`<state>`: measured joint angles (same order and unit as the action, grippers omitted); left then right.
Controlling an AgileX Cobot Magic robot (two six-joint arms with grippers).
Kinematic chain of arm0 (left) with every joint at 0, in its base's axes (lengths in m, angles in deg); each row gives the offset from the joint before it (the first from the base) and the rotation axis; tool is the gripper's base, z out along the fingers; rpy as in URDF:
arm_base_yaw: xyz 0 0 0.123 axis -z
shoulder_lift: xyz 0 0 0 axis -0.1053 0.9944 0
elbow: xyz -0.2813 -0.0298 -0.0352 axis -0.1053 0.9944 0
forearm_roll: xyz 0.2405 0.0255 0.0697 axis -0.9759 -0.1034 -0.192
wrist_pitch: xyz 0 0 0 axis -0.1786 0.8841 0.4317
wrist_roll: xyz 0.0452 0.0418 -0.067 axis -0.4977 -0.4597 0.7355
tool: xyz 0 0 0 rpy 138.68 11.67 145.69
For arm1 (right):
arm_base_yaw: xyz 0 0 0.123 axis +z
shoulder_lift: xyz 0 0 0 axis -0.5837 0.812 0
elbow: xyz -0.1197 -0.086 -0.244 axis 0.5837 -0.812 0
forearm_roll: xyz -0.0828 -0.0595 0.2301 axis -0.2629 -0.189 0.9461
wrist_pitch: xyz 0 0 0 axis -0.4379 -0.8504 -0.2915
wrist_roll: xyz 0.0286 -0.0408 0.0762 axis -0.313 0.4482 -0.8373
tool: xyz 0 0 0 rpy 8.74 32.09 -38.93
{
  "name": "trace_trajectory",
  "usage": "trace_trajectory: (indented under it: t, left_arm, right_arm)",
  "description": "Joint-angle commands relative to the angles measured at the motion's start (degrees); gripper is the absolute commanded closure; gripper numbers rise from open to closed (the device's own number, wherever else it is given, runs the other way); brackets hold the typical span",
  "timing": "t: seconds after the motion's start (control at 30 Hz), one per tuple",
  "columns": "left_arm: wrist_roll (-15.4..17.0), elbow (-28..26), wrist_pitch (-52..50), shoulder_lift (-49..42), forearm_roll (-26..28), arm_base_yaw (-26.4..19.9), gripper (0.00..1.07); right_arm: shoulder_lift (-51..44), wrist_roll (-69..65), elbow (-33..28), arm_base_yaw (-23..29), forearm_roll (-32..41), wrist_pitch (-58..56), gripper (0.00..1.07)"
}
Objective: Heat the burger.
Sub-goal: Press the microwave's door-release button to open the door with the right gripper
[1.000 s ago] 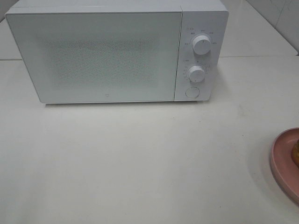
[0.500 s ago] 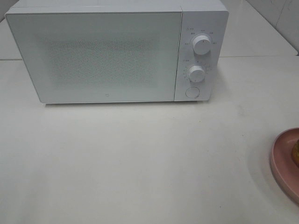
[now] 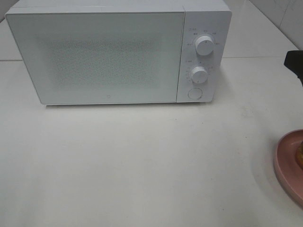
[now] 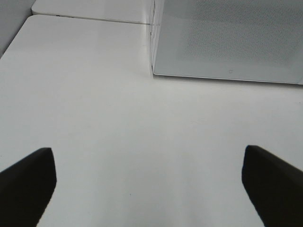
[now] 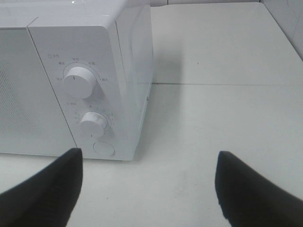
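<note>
Opening stage of heating, with microwave (image 3: 118, 52) door shut, burger (image 3: 300, 156) parked on a pink plate (image 3: 286, 165) well right of the microwave, and left gripper (image 4: 147, 161) and right gripper (image 5: 149, 161) spread wide, empty, before its front, presumably for door-opening first.

The white box-shaped microwave oven (image 3: 94, 52) stands at the back of the flat white tabletop (image 3: 142, 165), its door facing forward. On its front, right of the door, the upper round white knob (image 3: 204, 45) sits above the lower round white knob (image 3: 199, 74), with the round white push button (image 3: 194, 93) below both. The round pink plate (image 3: 286, 163) lies far right, forward of the oven and well apart from it. On it sits the burger (image 3: 300, 156), mostly cut off by the view's edge.
</note>
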<state>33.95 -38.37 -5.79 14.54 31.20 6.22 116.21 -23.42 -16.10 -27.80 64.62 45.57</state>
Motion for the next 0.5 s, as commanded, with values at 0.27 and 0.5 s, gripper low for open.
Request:
trace_trajectory:
  t: [0.27, 0.5]
  left_arm:
    - [0.1, 0.0, 0.1, -1.0, 0.6, -0.1, 0.07]
    - [0.1, 0.0, 0.1, -1.0, 0.6, -0.1, 0.07]
  right_arm:
    - [8.4, 1.0, -1.3, -0.2, 0.1, 14.9, 0.32]
    - [18.6, 5.5, -4.0, -0.2, 0.6, 31.0, 0.32]
